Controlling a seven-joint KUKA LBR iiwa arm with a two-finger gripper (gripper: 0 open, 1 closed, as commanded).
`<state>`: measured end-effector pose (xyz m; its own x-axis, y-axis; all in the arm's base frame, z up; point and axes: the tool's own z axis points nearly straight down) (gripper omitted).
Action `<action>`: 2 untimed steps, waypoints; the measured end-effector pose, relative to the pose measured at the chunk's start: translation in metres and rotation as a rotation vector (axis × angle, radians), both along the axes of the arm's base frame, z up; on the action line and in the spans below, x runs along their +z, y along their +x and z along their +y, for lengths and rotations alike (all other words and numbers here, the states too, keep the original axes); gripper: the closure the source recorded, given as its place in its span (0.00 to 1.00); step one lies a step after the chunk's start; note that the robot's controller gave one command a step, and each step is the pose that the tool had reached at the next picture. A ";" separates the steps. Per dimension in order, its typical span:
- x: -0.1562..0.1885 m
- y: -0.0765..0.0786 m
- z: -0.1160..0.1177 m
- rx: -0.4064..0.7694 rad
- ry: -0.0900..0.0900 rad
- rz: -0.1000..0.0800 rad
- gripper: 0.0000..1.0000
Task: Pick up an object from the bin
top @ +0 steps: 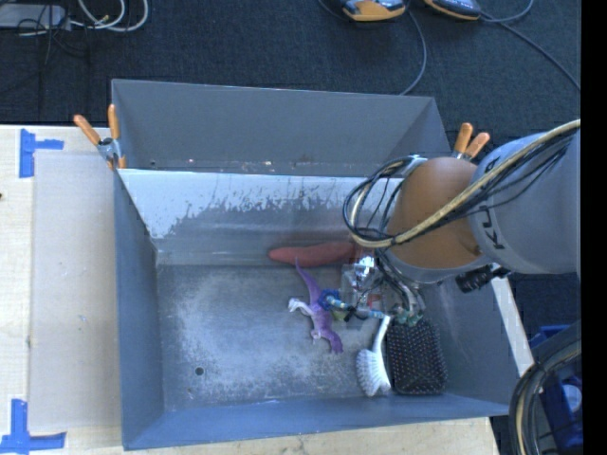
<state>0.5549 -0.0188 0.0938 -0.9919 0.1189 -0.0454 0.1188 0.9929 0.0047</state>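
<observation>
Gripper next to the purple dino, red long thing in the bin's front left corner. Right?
One thing is off. The camera view shows the red long thing at the foot of the back wall, not in the front left corner. The gripper is next to the purple dino.

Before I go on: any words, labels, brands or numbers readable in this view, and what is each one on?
No text can be read for certain.
Arm: dark marks on its grey casing beside the orange cover, cut off and not legible.
Purple toy dinosaur, white brush, black brush, reddish stick: no writing shows.
Bin: bare grey metal, no label.
</observation>
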 end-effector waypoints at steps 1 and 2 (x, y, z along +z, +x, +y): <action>0.000 0.000 0.000 0.002 -0.001 -0.001 1.00; 0.000 0.000 0.000 0.003 -0.001 -0.001 1.00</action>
